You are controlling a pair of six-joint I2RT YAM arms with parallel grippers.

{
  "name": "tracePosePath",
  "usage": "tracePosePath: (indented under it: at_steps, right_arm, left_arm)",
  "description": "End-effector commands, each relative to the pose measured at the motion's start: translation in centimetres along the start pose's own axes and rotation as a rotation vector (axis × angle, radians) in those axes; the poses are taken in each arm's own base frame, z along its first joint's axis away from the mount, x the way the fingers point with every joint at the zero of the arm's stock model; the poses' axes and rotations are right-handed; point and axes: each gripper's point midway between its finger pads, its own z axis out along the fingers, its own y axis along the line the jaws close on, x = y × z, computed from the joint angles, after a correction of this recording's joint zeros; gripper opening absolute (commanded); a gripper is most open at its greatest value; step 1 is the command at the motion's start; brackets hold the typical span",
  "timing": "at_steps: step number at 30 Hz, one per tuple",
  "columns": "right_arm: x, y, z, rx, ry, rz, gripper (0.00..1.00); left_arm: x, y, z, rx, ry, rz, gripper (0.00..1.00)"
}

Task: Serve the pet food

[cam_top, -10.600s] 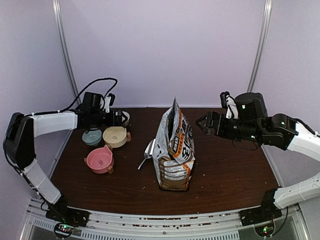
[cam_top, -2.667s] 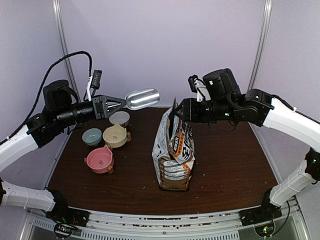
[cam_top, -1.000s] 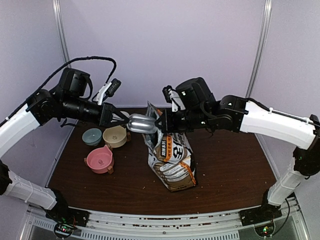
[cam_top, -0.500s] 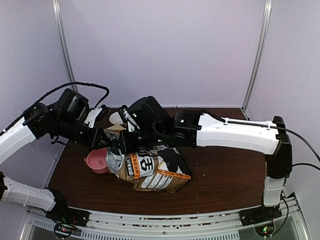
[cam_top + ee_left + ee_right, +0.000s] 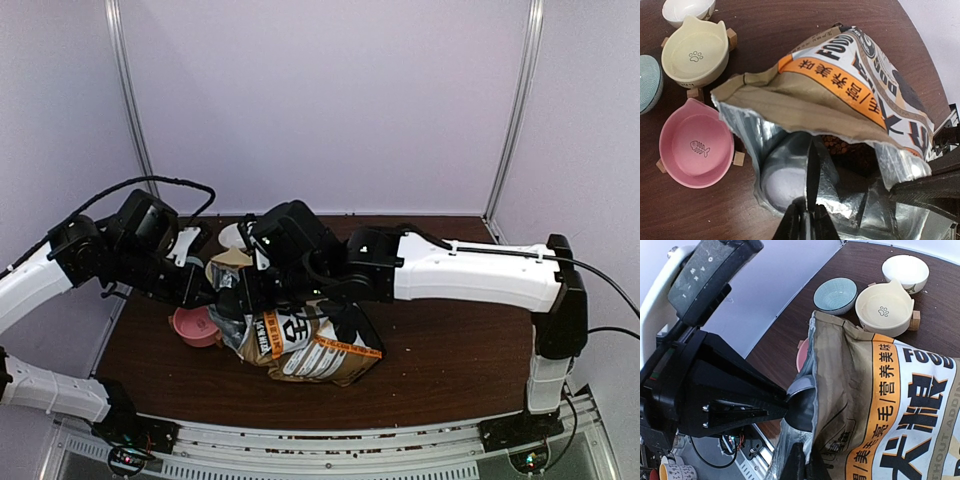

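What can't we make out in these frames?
- Top view: left gripper and right gripper sit hidden behind their own arms and the bag.
- Left wrist: only a patch of pet food shows; the bag's flap covers the rest.
- Left wrist: whether the scoop holds any, unclear in foil shadow.
- Top view: pink bowl partly covered by arm and bag.

The orange, black and white foil bag, upright before, now lies tipped on the surface; the silver metal scoop in the left claw has gone from mid-air into its mouth.
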Motion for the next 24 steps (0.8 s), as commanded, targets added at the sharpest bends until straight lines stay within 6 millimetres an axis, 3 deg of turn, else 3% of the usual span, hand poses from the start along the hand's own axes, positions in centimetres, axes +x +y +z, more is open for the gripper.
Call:
tracePosePath:
  at_steps: [1, 7, 12, 17, 24]
  right_arm:
    - [-0.3, -1.8, -1.5, 0.082, -0.011, -0.011, 0.00]
    - [-0.9, -1.6, -2.1, 0.075, -0.035, -0.001, 0.00]
    - [-1.2, -1.8, -3.2, 0.071, -0.048, 0.011, 0.00]
    - [-1.8, -3.2, -5.0, 0.070, -0.078, 0.060, 0.00]
    - [-1.0, -6.3, -7.1, 0.058, -0.086, 0.145, 0.00]
  left_arm:
    - [0.2, 2.1, 1.8, -0.136, 0.007, -0.023, 0.00]
    - [0.7, 1.2, 8.3, -0.157, 0.011, -0.027, 0.00]
    - [-1.1, -4.2, 11.7, 0.069, -0.016, -0.020, 0.00]
    - [-1.6, -7.4, 12.4, 0.235, -0.009, -0.001, 0.00]
    - [-2.2, -12.0, 11.8, 0.497, -0.008, 0.012, 0.00]
